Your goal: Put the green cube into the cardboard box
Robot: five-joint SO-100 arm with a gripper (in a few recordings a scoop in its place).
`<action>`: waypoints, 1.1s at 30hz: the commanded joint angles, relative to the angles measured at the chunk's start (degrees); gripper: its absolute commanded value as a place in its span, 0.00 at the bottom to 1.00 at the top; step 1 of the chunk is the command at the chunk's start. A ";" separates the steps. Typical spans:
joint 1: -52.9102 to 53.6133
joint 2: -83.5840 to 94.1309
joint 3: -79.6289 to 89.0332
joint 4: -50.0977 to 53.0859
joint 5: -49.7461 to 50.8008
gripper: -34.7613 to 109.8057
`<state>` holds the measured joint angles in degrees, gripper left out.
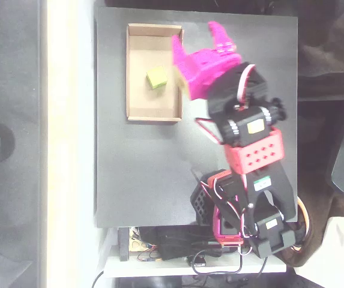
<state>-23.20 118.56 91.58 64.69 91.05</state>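
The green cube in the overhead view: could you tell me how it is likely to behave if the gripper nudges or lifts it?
The green cube has flat faces, so it would probably slide rather than roll. It sits inside the cardboard box, whose low walls should stop it. It looks small and matte, so likely light and not slippery. The gripper is half open, higher up and off to one side of it.

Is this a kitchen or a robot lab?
Probably a robot workbench: a robot arm with a magenta gripper on a black table, with loose wires at its edge.
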 commanded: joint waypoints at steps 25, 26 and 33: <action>20.30 14.06 8.09 1.14 0.62 0.41; 20.39 15.21 9.49 1.14 0.62 0.40; 20.39 23.20 19.42 1.14 0.53 0.32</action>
<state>-2.46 137.64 108.37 64.95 91.05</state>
